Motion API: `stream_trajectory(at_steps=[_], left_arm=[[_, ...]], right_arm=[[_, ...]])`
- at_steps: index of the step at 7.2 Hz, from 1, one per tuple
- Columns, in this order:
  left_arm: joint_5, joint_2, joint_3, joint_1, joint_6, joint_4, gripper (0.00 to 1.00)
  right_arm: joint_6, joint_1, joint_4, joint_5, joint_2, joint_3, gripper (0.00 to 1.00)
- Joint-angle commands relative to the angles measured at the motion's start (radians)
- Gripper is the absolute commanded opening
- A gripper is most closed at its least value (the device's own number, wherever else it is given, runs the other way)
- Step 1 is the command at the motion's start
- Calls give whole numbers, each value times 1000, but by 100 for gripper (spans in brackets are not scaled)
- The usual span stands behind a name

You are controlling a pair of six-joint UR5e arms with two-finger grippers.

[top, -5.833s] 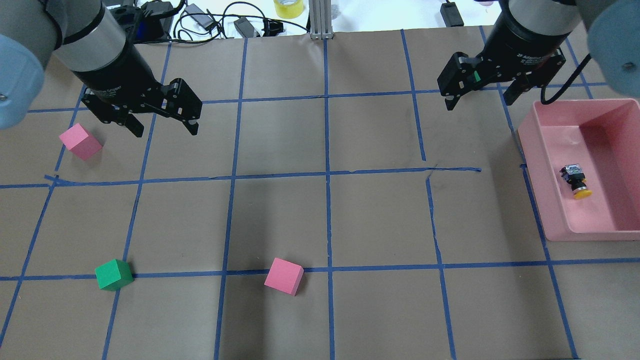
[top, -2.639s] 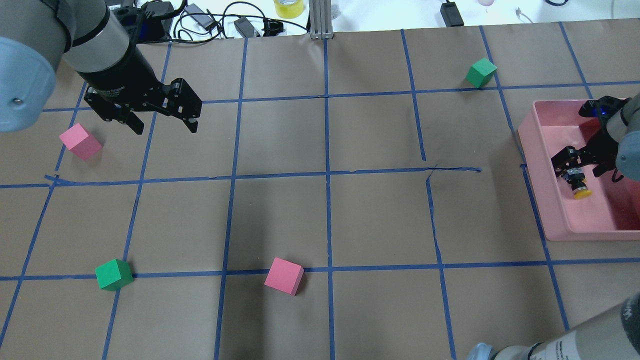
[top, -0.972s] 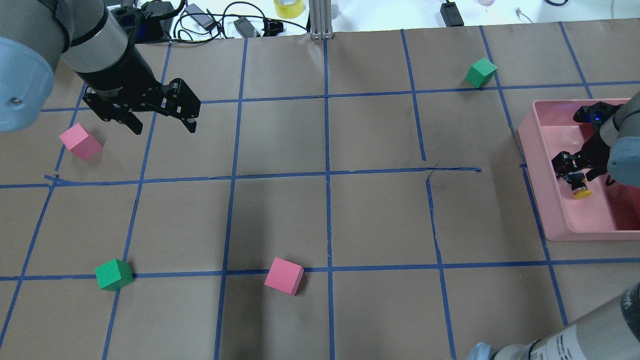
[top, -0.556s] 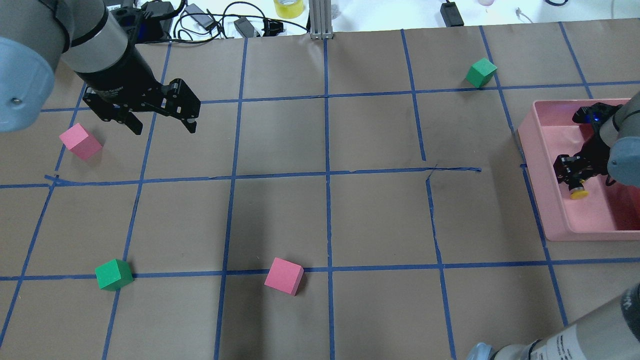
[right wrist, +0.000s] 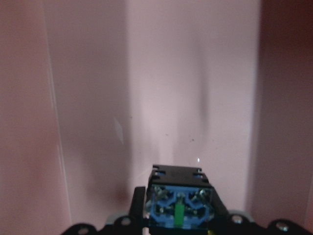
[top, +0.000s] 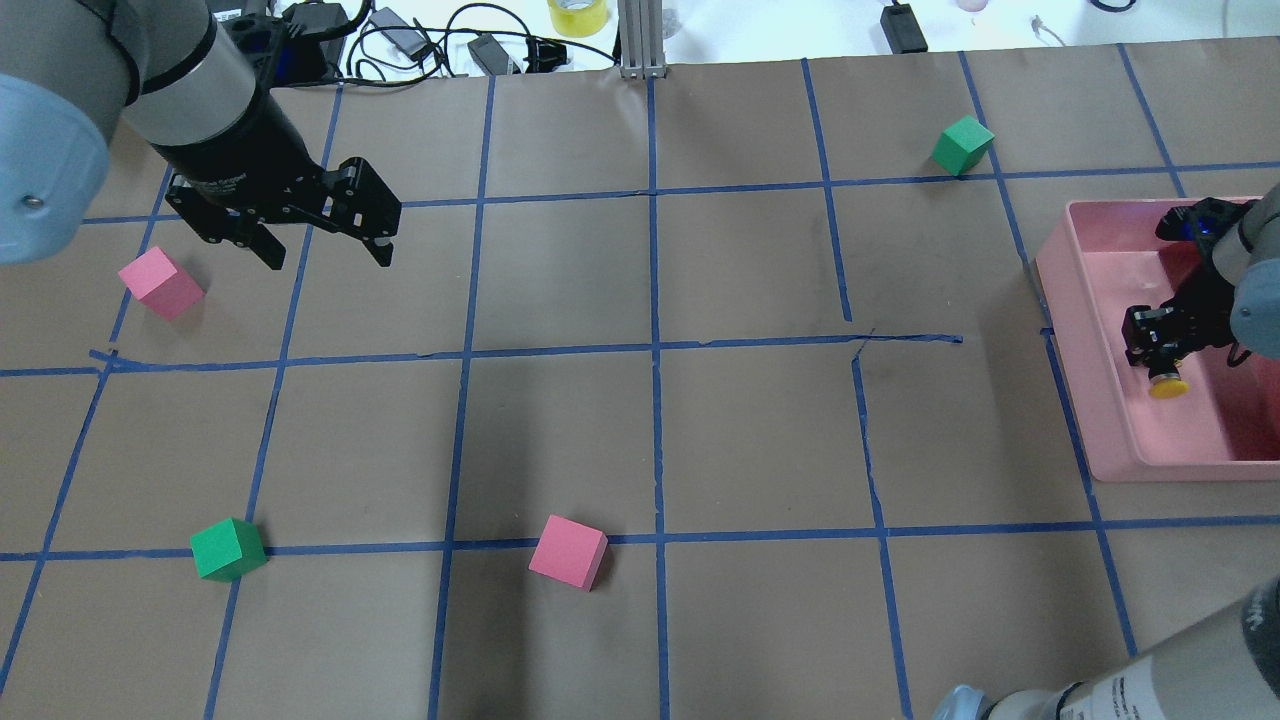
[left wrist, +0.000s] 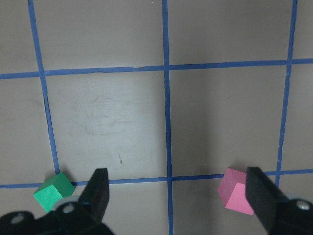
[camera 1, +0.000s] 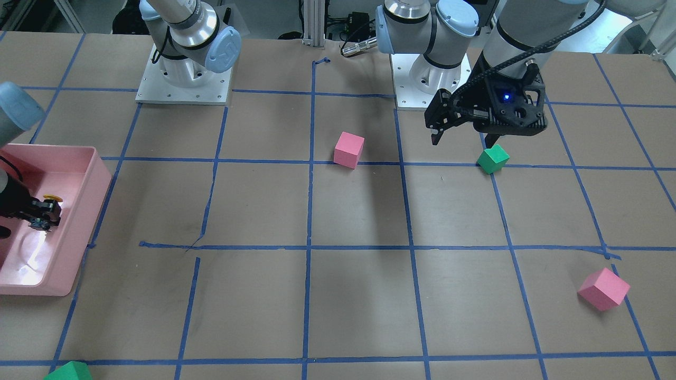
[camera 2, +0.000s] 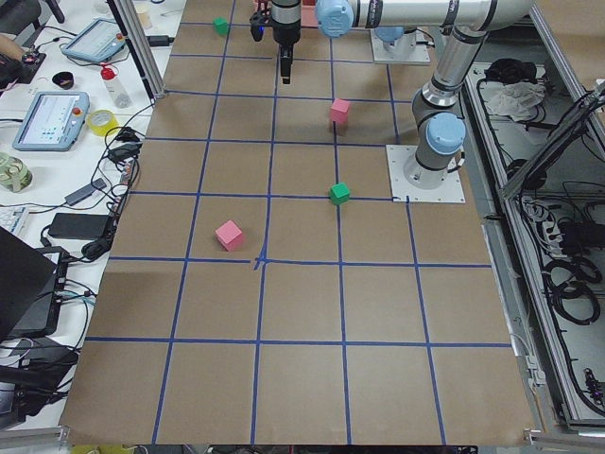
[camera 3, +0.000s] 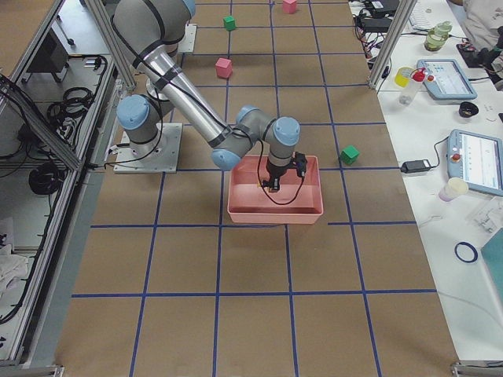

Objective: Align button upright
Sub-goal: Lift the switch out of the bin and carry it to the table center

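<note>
The brown-paper table surface [top: 560, 440] carries a blue tape grid. A pink tray [top: 1095, 400] sits at its right edge. Inside, the right gripper [top: 1160, 348] is clamped on the yellow-capped black push-button [top: 1167, 386], cap toward the robot. The right wrist view shows its blue contact block [right wrist: 179, 210]. The left gripper [top: 330, 258], jaws apart, hovers near a pink cube [top: 160, 283].

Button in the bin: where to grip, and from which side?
Take the black body behind the yellow cap, fingers across it, from above. The button points sideways in the bin, cap toward the robot, so its flanks are exposed and the cap is left free. The right gripper is shut there.
</note>
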Motion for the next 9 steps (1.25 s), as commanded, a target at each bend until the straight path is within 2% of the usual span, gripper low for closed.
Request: stream_trajectory(at_steps=[1,3,5,7,8,9], left_arm=[[0,0,0,0,0,3,100],[-2,1,2,-1,0,4,100],[0,1,0,0,2,5,100],[0,0,-1,0,0,3,100],[0,0,-1,0,0,3,100],[-2,0,-1,0,0,3,100]], right_arm=[[45,96,277,5,-75,-157,0],[245,334,332,5,-87,-257,0],[562,613,319,28,-76,-262,0],[855,833,197,159,-8,-250,0],[895,922,78,176,54,-250,0],[883,964,-12,166,107,-250,0]])
